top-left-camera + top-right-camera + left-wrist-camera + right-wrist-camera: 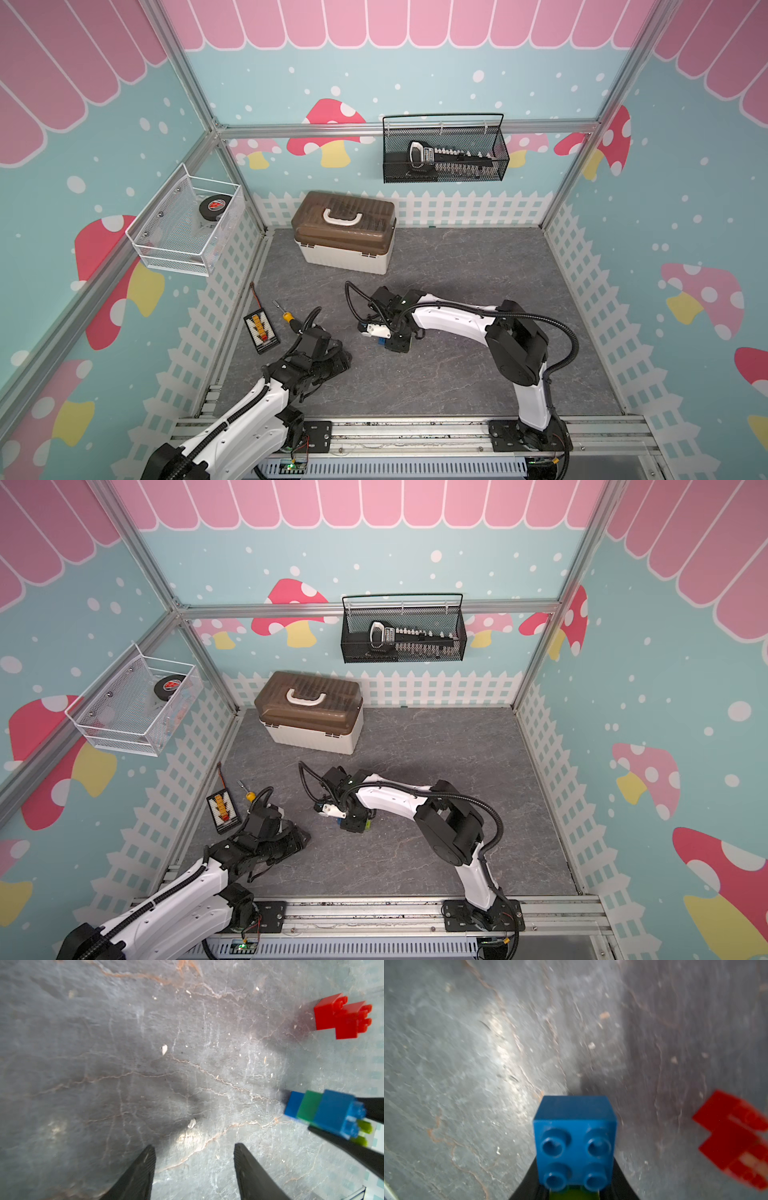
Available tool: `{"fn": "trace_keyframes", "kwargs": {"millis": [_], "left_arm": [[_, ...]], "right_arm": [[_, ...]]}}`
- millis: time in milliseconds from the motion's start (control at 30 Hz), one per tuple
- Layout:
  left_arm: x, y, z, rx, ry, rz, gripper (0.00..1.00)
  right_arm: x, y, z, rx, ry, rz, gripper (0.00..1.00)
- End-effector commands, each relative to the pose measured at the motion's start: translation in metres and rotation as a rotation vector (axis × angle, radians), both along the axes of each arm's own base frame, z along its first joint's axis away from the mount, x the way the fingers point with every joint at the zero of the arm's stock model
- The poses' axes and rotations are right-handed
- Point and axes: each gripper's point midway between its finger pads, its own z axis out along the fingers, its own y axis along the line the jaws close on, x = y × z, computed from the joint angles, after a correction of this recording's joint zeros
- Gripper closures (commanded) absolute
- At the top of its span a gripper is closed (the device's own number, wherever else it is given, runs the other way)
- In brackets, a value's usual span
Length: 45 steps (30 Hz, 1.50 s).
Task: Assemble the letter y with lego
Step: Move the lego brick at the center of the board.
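Note:
My right gripper [575, 1167] is shut on a cluster of joined lego just above the grey mat. The cluster is a blue brick [575, 1138] with studs toward the wrist camera, and a lime brick [574, 1194] behind it. In the left wrist view it shows as blue, dark green and blue bricks in a row [324, 1113] with lime studs [364, 1127], held between the right fingers [342, 1142]. Two joined red bricks [342, 1016] lie on the mat beside it [735, 1142]. My left gripper [194, 1147] hangs open over bare mat, nothing between its fingers. Both grippers appear in a top view [388, 338] [336, 365].
A brown-lidded toolbox [345, 232] stands at the back of the mat. A yellow-handled screwdriver [286, 316] and a black connector board [261, 330] lie at the left edge. A white wire basket [187, 224] and a black mesh basket [444, 149] hang on the walls.

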Motion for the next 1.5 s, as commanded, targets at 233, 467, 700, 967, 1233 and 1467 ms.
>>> {"fn": "trace_keyframes", "kwargs": {"millis": [233, 467, 700, 967, 1233, 1467], "left_arm": [[0.009, -0.005, 0.006, 0.014, 0.009, -0.022, 0.38], [0.015, -0.014, 0.011, 0.025, 0.004, -0.045, 0.38], [0.018, -0.019, 0.014, 0.034, 0.0, -0.06, 0.38], [0.022, -0.029, 0.019, 0.036, -0.009, -0.095, 0.38], [0.023, -0.034, 0.017, 0.041, -0.005, -0.106, 0.38], [0.024, -0.037, 0.018, 0.046, -0.007, -0.115, 0.38]], "right_arm": [[0.011, -0.101, -0.028, -0.174, 0.018, -0.318, 0.81], [0.015, -0.107, -0.026, -0.146, -0.005, -0.357, 0.68], [0.016, -0.102, -0.023, -0.102, -0.002, -0.368, 0.61], [0.02, -0.096, -0.009, -0.026, -0.012, -0.395, 0.58], [0.018, -0.092, -0.014, -0.007, 0.013, -0.403, 0.63], [0.018, -0.089, -0.014, 0.006, 0.018, -0.409, 0.62]]}}
